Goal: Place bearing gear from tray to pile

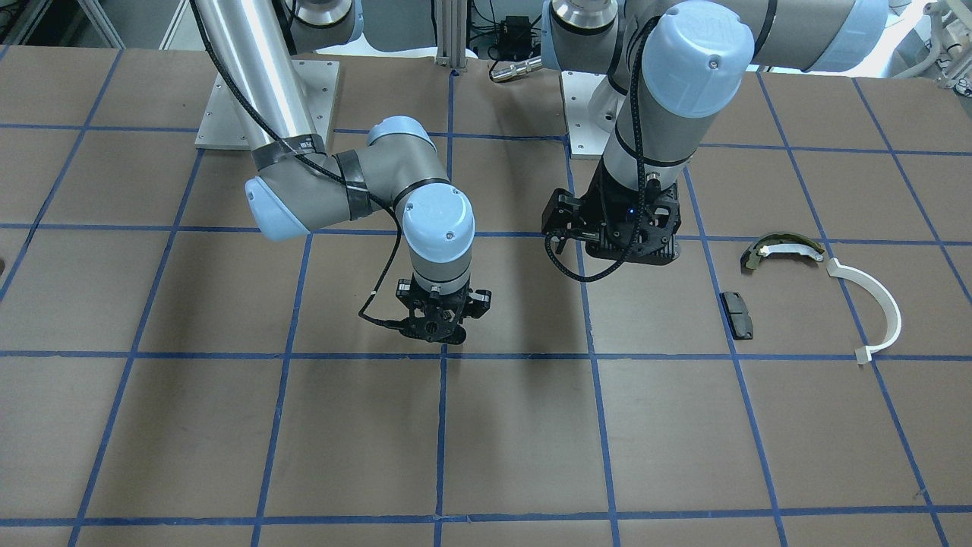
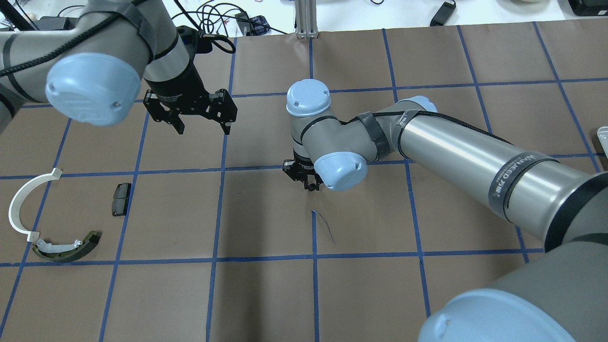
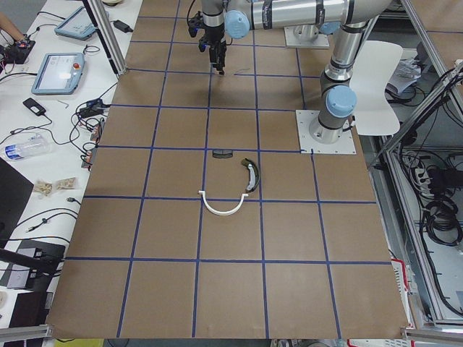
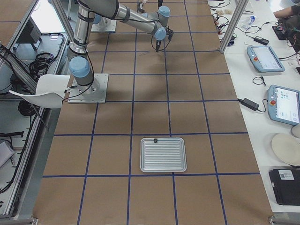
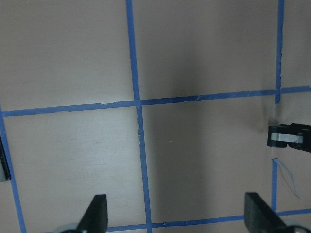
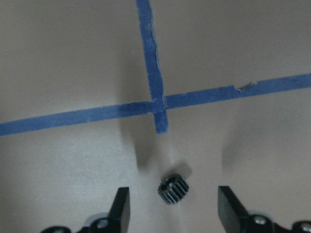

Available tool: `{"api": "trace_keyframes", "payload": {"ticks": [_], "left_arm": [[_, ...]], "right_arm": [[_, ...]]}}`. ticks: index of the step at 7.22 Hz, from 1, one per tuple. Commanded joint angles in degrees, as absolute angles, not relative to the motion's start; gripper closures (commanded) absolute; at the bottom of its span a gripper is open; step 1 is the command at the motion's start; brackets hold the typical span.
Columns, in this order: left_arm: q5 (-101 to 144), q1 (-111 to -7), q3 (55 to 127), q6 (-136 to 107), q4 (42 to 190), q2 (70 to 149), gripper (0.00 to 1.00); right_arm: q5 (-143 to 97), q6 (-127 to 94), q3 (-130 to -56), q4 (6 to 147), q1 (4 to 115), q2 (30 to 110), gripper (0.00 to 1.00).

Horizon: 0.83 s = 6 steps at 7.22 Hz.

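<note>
Over the robot's shoulders, the left gripper (image 2: 203,128) showed black fingers spread wide above the brown paper table (image 2: 266,294). A pale blue joint cap covered most of the right gripper (image 2: 304,179).

Across the table, the front-facing camera showed the pile (image 1: 834,267) beside the left arm. It held a smooth white half-ring strip (image 1: 896,315), an olive-and-white curved shoe (image 1: 782,249) and a flat black pad (image 1: 738,314). The left gripper's fingers were hidden beneath its own wrist.

At the right wrist, the fingers stood well apart. The small, black, toothed bearing gear (image 6: 173,190) lay between them, touching neither, just below a cross of blue tape. That spot was mid-table, well apart from the pile.

From the right end, the ribbed metal tray (image 4: 164,159) carried one dark speck too small to name.
</note>
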<state>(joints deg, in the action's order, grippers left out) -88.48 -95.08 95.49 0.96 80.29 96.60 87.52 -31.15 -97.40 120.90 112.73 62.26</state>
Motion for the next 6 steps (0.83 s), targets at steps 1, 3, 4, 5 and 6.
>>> {"api": "trace_keyframes", "payload": {"ticks": [1,3,4,5,6], "left_arm": [[-87.0,-94.5,96.2,0.4,80.5,97.4,0.00],[-87.0,-95.5,98.7,-1.9,79.8,98.0,0.00],[-86.9,-97.8,100.6,-8.5,77.8,99.4,0.00],[-86.9,-101.8,101.4,-14.3,71.1,101.8,0.00],[-85.2,-105.0,101.1,-18.2,65.8,106.0,0.00]], "right_arm": [[88.5,-25.1,-97.6,114.3,108.8,67.1,0.00],[89.6,-13.5,-98.4,110.6,98.7,71.9,0.00],[89.6,-7.3,-98.4,109.2,93.2,73.8,0.00],[89.7,-1.2,-98.4,106.3,86.2,75.8,0.00],[89.6,4.7,-98.4,105.7,78.2,77.4,0.00]]}}
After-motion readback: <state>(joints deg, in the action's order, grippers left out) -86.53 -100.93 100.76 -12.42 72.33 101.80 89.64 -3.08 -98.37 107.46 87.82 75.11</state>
